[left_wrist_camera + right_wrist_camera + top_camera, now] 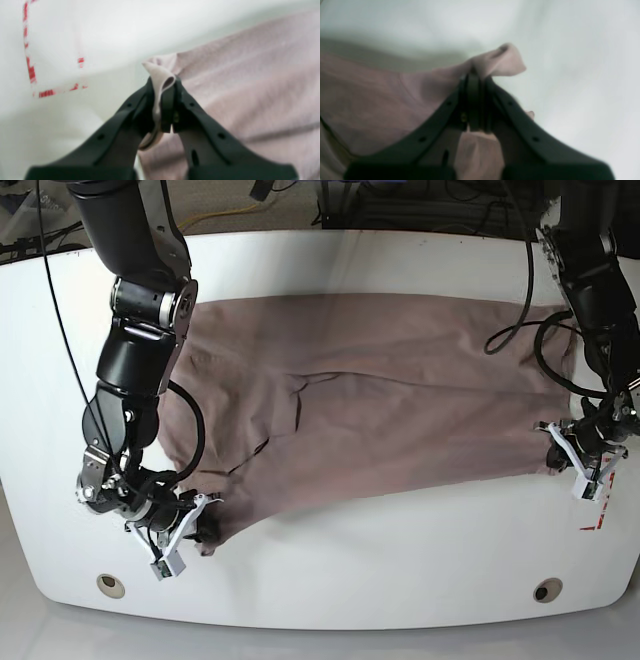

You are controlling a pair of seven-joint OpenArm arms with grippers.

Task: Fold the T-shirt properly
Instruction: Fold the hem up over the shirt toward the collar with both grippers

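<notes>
White table (330,570), base view: T-shirt (380,410) spread w/ long axis across it, both arms at near corners. L wrist: left gripper (163,82) clamped on hem corner. R wrist: right gripper (476,77) pinching other corner; cloth trails away.

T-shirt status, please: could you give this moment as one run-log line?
left gripper: shut on T-shirt corner | right gripper: shut on T-shirt corner | T-shirt: spread on table

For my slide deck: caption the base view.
Both end effectors, left and right, pinch the near corners of the T-shirt on the white table.
</notes>
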